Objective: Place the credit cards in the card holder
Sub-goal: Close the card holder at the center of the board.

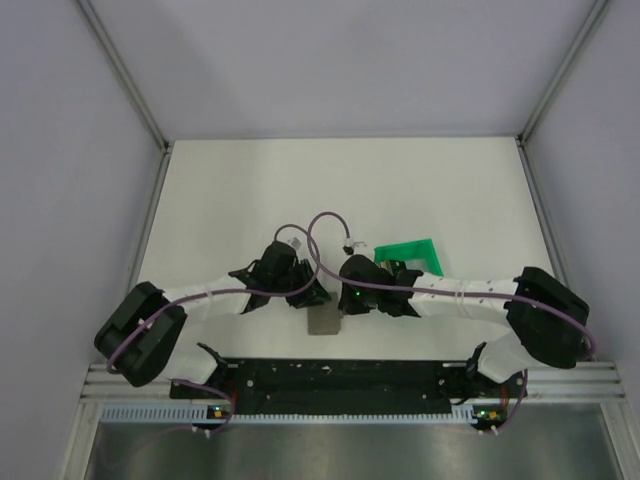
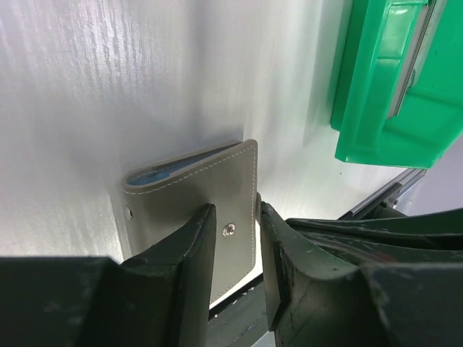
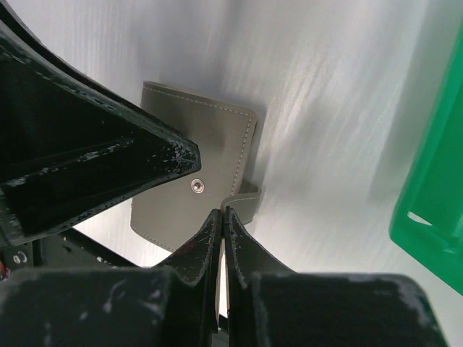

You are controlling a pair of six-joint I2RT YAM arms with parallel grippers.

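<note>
The grey card holder lies on the table between my two grippers, a snap stud on its face and a blue lining at its far edge. My left gripper is open, its fingers straddling the holder's right edge, one finger over its face. My right gripper is shut, its tips pinching the holder's small stitched strap tab; the holder's body lies beyond. A thin grey strip shows inside the green frame; I cannot tell whether it is a credit card. No other card shows.
The bright green plastic frame sits just right of the grippers, close to the right arm. The arms' black base rail runs along the near table edge, right in front of the holder. Grey walls enclose the table.
</note>
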